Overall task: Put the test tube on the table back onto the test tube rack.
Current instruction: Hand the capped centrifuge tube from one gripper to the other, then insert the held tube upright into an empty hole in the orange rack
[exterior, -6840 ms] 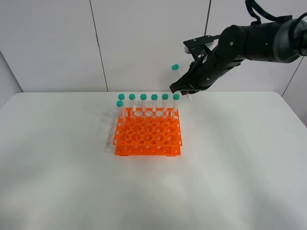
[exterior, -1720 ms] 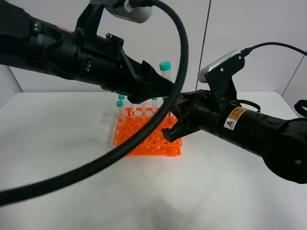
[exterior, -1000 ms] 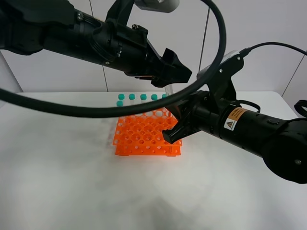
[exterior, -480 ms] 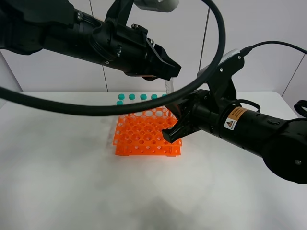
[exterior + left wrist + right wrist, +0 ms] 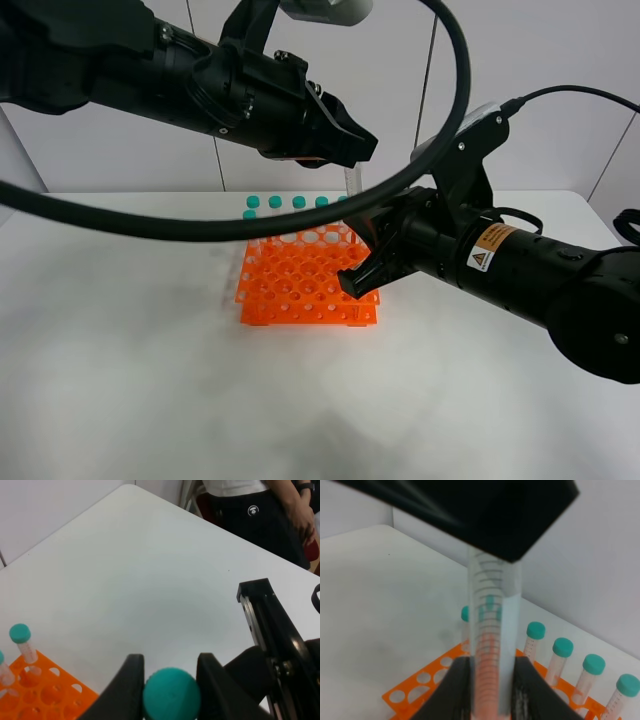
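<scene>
Two grippers meet on one test tube (image 5: 492,630), which stands upright in the air over the far right part of the test tube rack (image 5: 300,285), off the table (image 5: 150,380). Nearest the high camera, the right arm reaches in low from the right. Its wrist view shows the right gripper (image 5: 491,692) with its dark fingers (image 5: 460,690) pressed against both sides of the clear tube body, clasping it low down. The tube's tapered end runs out of that picture, so whether it reaches a hole cannot be told. Behind the gripper the orange rack sits flat on the white table, its front rows of round holes unfilled. Higher up, the left arm comes across from the left, and the left gripper (image 5: 171,676) closes from above on the tube's teal cap (image 5: 171,696), one black finger touching each side of it. Only a short stretch of clear tube shows between the two grippers in the high view. Farther back, a row of capped tubes (image 5: 299,202) stands along the rack's rear edge, with one more just in front of the row's left end. Beyond the table's far edge, the left wrist view catches a person in black clothing (image 5: 250,510).
</scene>
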Available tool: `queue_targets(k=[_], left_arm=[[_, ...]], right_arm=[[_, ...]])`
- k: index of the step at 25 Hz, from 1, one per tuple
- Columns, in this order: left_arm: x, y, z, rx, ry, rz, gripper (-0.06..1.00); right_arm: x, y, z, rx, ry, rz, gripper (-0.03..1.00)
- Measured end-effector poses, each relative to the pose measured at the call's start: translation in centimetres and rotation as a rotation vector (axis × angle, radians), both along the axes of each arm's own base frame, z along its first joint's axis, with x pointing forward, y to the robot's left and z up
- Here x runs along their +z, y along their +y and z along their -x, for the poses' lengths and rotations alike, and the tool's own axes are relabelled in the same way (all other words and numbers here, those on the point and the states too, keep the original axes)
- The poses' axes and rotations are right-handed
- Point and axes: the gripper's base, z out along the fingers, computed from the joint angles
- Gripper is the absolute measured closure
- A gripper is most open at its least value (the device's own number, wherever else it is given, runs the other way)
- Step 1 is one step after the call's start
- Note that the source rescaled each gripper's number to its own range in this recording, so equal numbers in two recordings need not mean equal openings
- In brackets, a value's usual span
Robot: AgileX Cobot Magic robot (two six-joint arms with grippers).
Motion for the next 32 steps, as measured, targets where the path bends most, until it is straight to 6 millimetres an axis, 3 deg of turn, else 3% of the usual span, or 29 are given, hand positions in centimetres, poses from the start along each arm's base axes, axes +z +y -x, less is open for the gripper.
queue_targets(k=[8,11,16,24,32], left_arm=[[-0.01,-0.01,0.02,-0.002,0.002,0.0,0.94],[-0.03,-0.02,0.05,-0.004,0.004,-0.001,0.94],[-0.04,-0.02,0.07,-0.006,0.006,-0.002,0.94],[-0.04,-0.02,0.07,-0.006,0.006,-0.002,0.94],[-0.04,-0.02,0.07,-0.006,0.006,-0.002,0.94]], right_arm=[[0.0,0.05,0.04,0.01,-0.007,0.009,0.88],[0.01,0.14,0.1,0.026,-0.018,0.024,0.77],[0.01,0.22,0.16,0.041,-0.029,0.037,0.45],[0.01,0.22,0.16,0.043,-0.035,0.047,0.34],[0.0,0.02,0.01,0.012,-0.025,0.035,0.05]])
